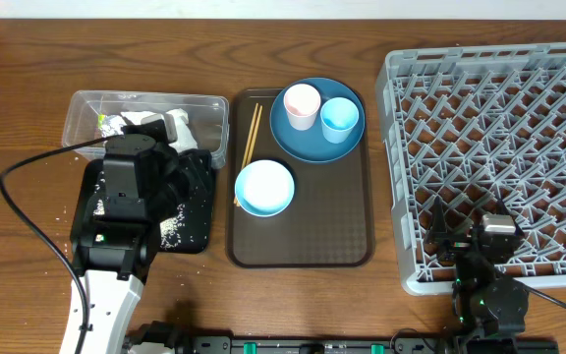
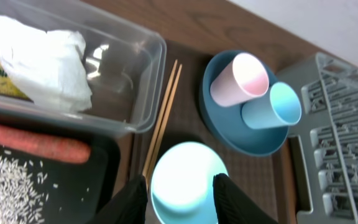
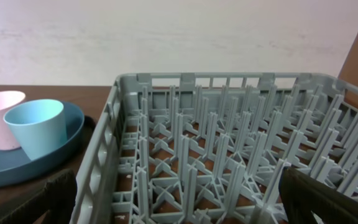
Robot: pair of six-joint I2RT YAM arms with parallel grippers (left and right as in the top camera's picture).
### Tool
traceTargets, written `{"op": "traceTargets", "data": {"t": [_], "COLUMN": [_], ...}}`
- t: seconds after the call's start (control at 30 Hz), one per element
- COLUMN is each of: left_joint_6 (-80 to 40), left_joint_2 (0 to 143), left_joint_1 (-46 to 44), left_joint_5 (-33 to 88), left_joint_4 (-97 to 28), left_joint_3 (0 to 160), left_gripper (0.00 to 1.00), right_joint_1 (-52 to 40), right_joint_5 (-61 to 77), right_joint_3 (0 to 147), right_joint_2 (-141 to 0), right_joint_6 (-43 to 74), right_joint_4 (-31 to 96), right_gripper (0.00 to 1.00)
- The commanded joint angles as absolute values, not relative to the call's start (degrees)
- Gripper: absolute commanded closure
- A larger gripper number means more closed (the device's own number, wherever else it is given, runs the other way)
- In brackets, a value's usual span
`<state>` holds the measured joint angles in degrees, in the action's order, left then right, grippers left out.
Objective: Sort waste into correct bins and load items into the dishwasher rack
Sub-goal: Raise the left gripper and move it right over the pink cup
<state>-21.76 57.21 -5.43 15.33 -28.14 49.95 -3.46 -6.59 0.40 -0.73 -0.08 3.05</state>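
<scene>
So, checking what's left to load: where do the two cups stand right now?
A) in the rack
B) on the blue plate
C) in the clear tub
B: the pink cup and blue cup both stand upright on the plate.

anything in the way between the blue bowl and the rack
Nothing visible: only bare tray and table lie between the bowl and the rack; the plate sits further back.

Clear glossy plastic tub, matt grey plastic rack, thin wooden chopsticks
</scene>
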Motion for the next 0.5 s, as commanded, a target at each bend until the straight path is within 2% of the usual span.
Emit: {"op": "traceTargets", "data": {"t": [0.0,0.17,0.33,0.47], "left_joint_6": [-20.34,-20.12,-17.96,-17.78], "left_joint_2": [57.34,57.34,57.34,57.34], "left_joint_1": [-5.61,-5.61,-5.61,-5.61], "left_joint_5": [16.08,16.08,16.08,16.32], "left_joint_4": [-28.91,-28.4,-27.7,-25.52], "left_joint_3": [50.48,50.48,50.48,50.48], "left_gripper": [0.64,0.64,0.64,0.64], "right_joint_1": [-3.07,-3.07,-3.07,-3.07], "right_joint_5": [-7.11,1.98,1.23,0.25], "right_joint_3": [0.32,1.45,11.09,23.09], "right_joint_2": [-0.71,-0.71,-3.07,-10.55], "right_joint_6": [0.34,2.81,3.09,2.7], "right_joint_4": [2.26,-2.31,6.22,12.56], "right_gripper": [0.01,0.01,0.01,0.01]}}
